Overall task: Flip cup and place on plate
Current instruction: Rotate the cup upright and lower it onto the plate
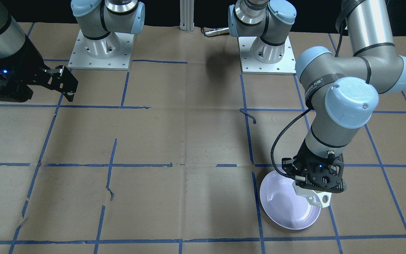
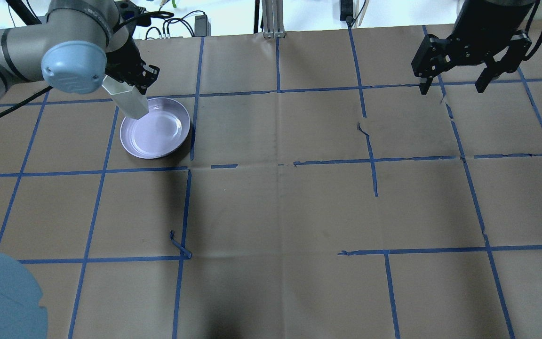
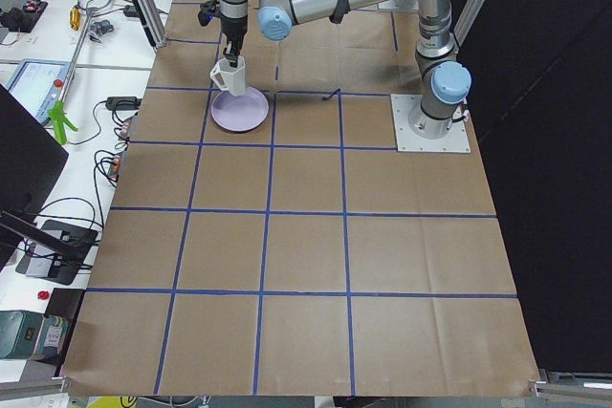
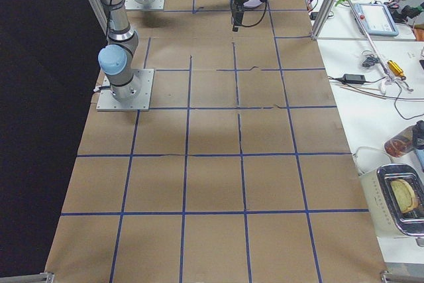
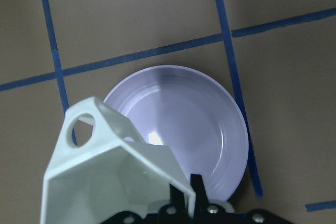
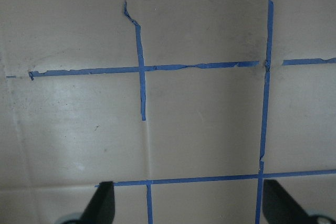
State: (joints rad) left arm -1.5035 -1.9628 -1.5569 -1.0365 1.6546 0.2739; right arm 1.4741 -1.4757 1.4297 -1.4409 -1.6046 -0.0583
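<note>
A small white faceted mug (image 5: pixel 107 174) with a squared loop handle (image 5: pixel 79 127) is held by the left gripper (image 2: pixel 130 77), whose jaws are clamped on the mug's wall. In the left wrist view one dark finger (image 5: pixel 195 186) is seen at the rim, and the mug's open mouth is turned up toward the camera. The mug is carried tilted, with its lower end over the rim of a round, glossy pale lavender plate (image 2: pixel 160 139), on the side of the plate nearest the robot's left. The mug does not touch the plate. The plate is laid flat on a brown paper-covered table (image 2: pixel 275 212) marked into squares by blue tape lines (image 2: pixel 373 162), just beside a crossing of two of those lines. The right gripper (image 2: pixel 452 88) is held above the table on the far right, well apart from mug and plate — its two fingers are spread wide, and nothing is seen between them in the right wrist view, only paper and tape below.
</note>
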